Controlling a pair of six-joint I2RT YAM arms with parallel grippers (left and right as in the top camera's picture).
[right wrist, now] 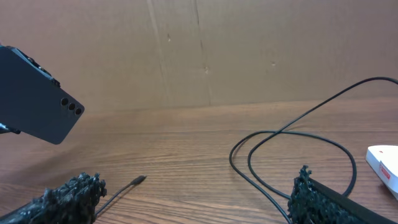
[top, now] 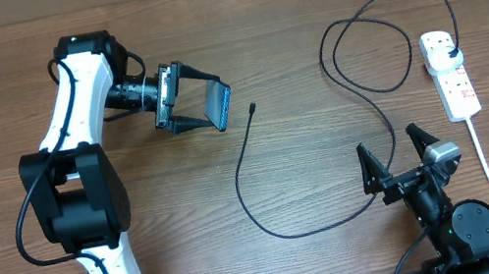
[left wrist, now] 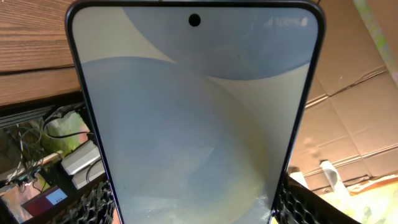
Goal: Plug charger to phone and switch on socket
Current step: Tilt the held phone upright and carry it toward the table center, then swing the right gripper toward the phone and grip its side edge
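Wooden table [top: 290,50] carries everything except the phone [top: 220,106]. The left gripper [top: 211,103] clamps it by its 2 long edges and holds it clear of the wood, probably so a plug can reach its port. The right gripper [top: 388,141] stands wide open and empty, with the charger [top: 256,205] cable just ahead of its fingers. To its right lies the socket [top: 452,80], with the black plug [top: 450,51] already seated. The plug tip [top: 252,108] rests just beyond the held phone.

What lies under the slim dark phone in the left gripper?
Bare brown wooden table; the slim dark phone hangs above it. The thin black cable's tip lies beside, not beneath. Overhead, the phone covers that spot.
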